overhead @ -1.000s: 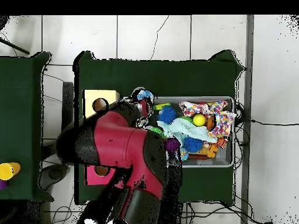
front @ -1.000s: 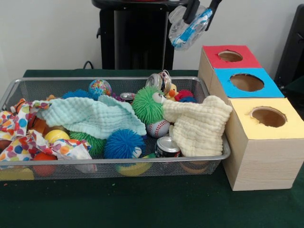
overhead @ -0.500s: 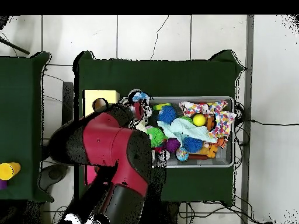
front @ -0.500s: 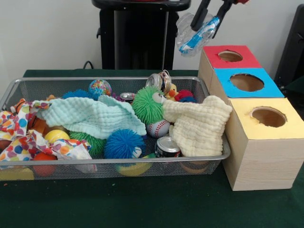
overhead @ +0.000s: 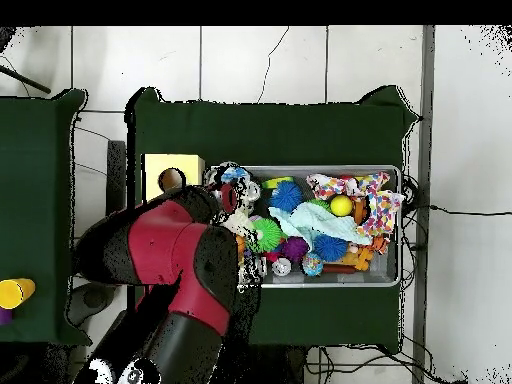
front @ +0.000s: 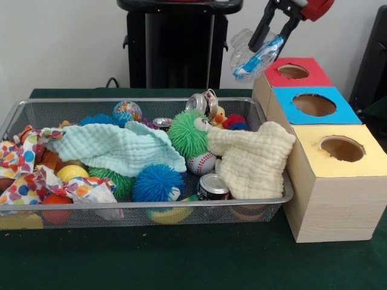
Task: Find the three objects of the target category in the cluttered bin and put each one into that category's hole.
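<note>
One tool (front: 272, 30) gripping plastic bottle (front: 251, 53), beside yellow box

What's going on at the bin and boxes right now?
The red and black arm's gripper is shut on a crushed clear plastic bottle with a blue label, holding it in the air over the bin, beside the yellow-topped box. The blue-topped box and red-topped box stand next in the row. The wire mesh bin is crowded with cloths, spiky balls and cans, including a silver can at its front edge.
</note>
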